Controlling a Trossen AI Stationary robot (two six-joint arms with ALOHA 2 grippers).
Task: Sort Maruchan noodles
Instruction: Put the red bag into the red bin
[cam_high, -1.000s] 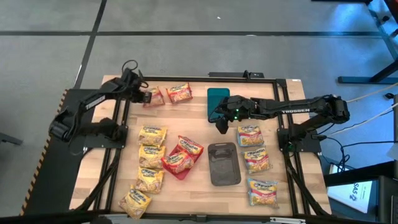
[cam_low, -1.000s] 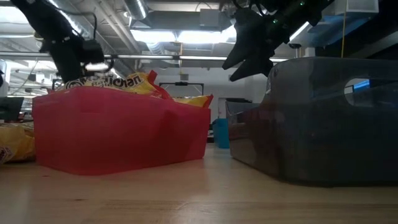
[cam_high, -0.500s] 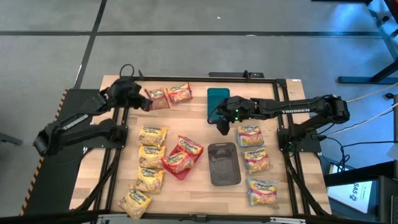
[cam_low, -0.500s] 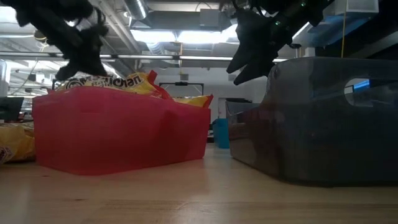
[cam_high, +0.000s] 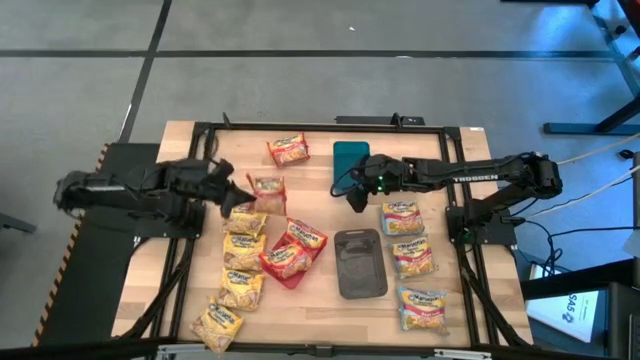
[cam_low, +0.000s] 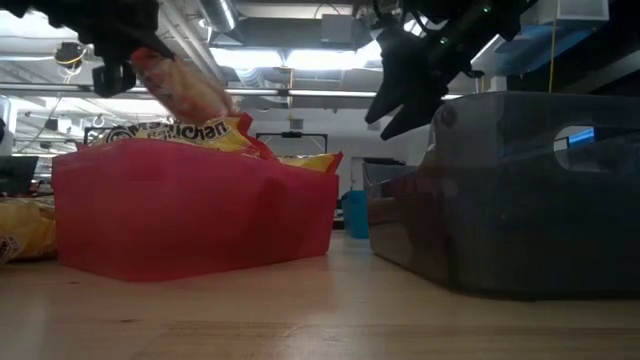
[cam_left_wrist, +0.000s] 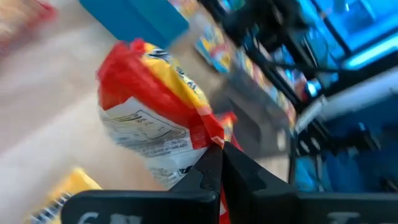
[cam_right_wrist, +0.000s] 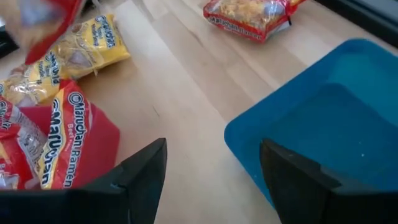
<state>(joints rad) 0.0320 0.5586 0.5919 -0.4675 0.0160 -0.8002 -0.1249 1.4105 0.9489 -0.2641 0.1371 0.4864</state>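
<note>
You had the left hand (cam_high: 240, 194) pinching a red packet (cam_high: 267, 189) by one corner, carried in the air above the bench near its middle, just short of the red tray (cam_high: 293, 271) that already held two red packets. The right hand (cam_high: 358, 203) hung with its fingers spread and nothing between them, over the near end of the teal tray (cam_high: 350, 158) toward the far edge. The corner pinch looked thin to me: a crinkly wrapper could have slipped out and dropped onto the yellow packets (cam_high: 243, 249) beside the tray. Another red packet (cam_high: 287, 150) lay near the far edge, still unsorted. The blue-and-pink packets (cam_high: 410, 254) lined the right side.
</note>
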